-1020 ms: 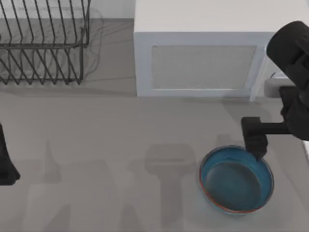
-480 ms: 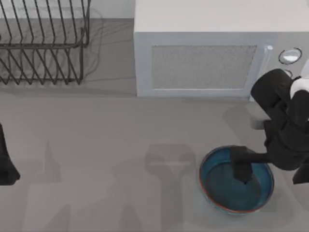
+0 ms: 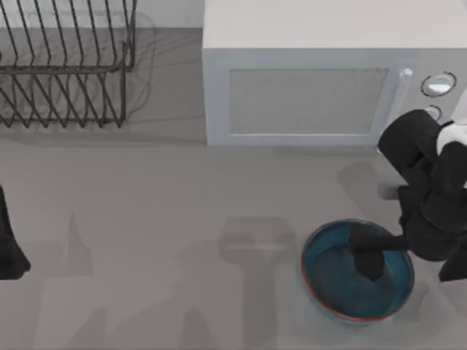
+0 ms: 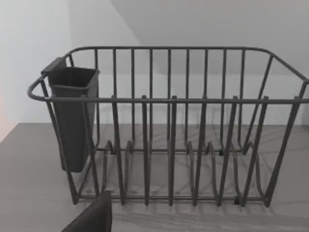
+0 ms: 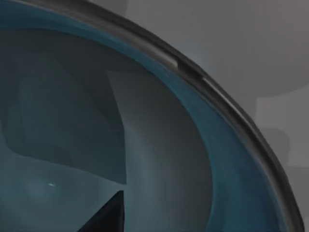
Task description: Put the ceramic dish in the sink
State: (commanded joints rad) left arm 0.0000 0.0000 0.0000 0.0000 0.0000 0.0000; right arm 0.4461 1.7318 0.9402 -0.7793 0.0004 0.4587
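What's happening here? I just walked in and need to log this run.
The right gripper is reaching down into the blue ceramic dish, which sits on the table toward its right side, in front of the microwave. The right wrist view looks closely at the dish's inner wall and rim. The dish rests on the table, not lifted. The left arm is parked at the table's left edge, its wrist camera facing the wire dish rack.

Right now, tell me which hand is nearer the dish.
Right. The right hand hangs directly over the dish, inside its rim. The left arm is parked at the table's far left edge, well away from it.
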